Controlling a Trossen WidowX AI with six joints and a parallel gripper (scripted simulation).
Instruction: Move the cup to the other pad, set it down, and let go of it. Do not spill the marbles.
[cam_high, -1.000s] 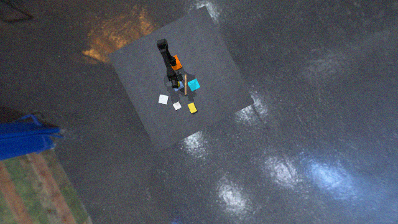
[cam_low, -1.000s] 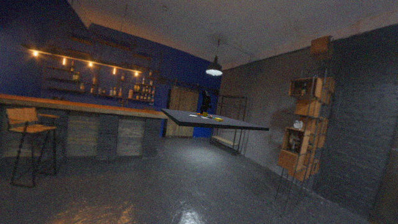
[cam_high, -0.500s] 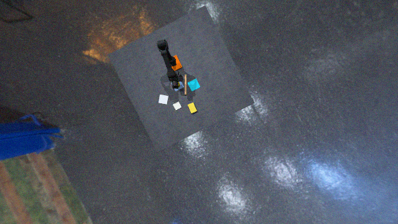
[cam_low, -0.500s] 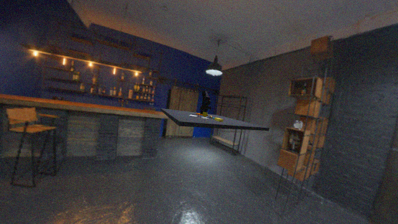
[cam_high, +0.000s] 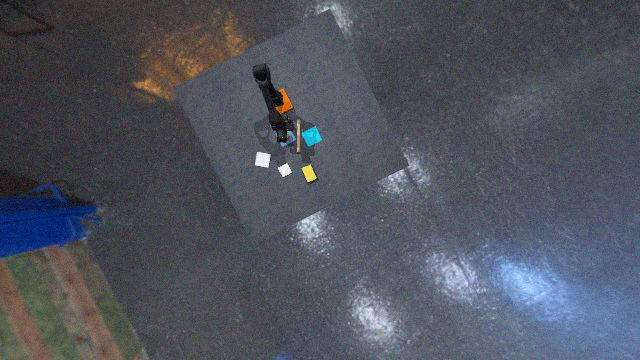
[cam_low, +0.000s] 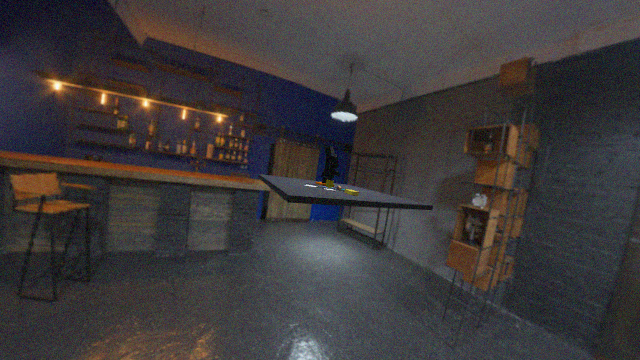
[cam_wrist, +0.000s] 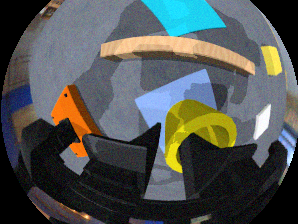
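The yellow cup (cam_high: 288, 135) (cam_low: 329, 183) (cam_wrist: 188, 112) stands on the blue pad (cam_high: 287, 144) (cam_wrist: 155, 105). Its mouth faces the wrist camera; marbles inside cannot be made out. My gripper (cam_wrist: 168, 127) is partly open at the cup's rim. In the wrist view the right finger overlaps the cup's mouth and the left finger is just outside its left wall, with a gap beside it. The cyan pad (cam_high: 312, 136) (cam_wrist: 190, 17) is bare, across the wooden bar from the cup.
The wooden bar (cam_high: 298, 136) (cam_wrist: 150, 47) lies between the two pads. An orange block (cam_high: 286, 101) (cam_wrist: 74, 114) is near the arm. A yellow block (cam_high: 309, 173) (cam_low: 351, 192) (cam_wrist: 272, 60) and two white squares (cam_high: 262, 159) (cam_high: 284, 170) lie on the cup's far side from the arm base.
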